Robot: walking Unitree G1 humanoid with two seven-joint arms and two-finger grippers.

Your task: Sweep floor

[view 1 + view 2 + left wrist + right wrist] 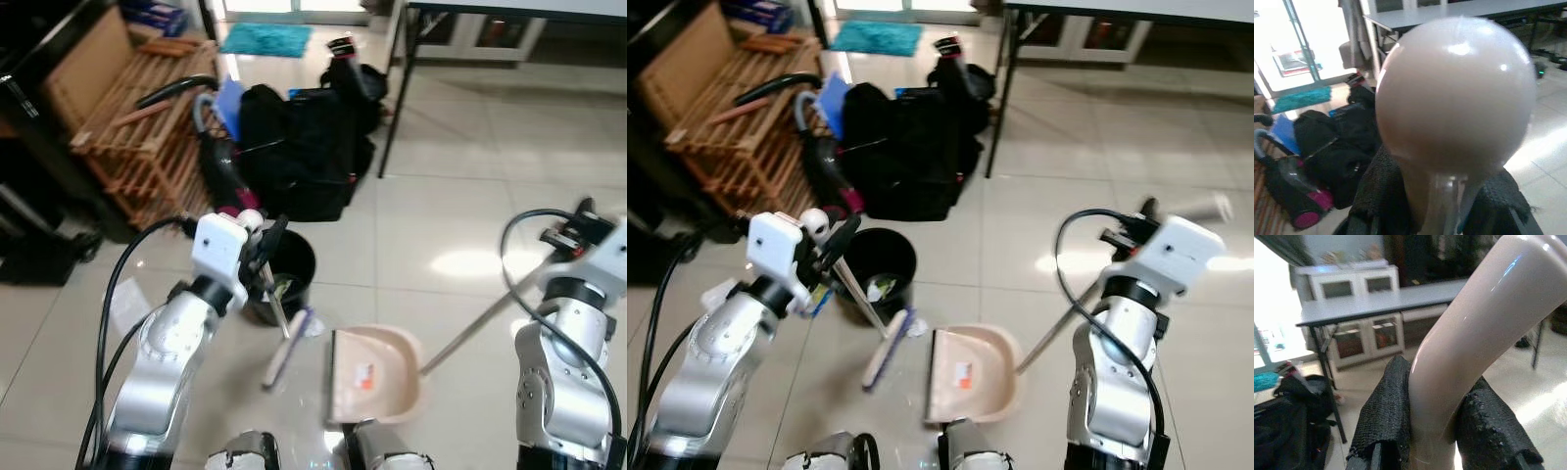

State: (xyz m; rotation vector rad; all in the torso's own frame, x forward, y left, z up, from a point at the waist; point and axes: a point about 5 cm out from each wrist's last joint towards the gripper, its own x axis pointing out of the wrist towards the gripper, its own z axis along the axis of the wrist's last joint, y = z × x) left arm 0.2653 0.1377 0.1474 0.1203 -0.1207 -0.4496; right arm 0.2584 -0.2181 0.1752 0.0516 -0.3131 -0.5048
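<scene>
My left gripper (263, 251) is shut on the thin handle of a small broom (285, 350), whose brush head rests on the tiles. The handle's round pale knob (1454, 93) sits just past the black fingers (1374, 200). A pink dustpan (377, 377) lies on the floor right of the brush, open side facing it. Its long handle (480, 328) slants up to my right gripper (571, 233), which is shut on the curved pink grip (1469, 333). A bit of white litter (312, 327) lies by the brush.
A black bin (294, 257) with scraps inside stands just beyond the broom. Behind it are black bags (304, 147), a vacuum cleaner (220, 162) and a wooden rack (147, 108). A table leg (397, 98) stands at the back; open tiled floor (470, 196) lies right.
</scene>
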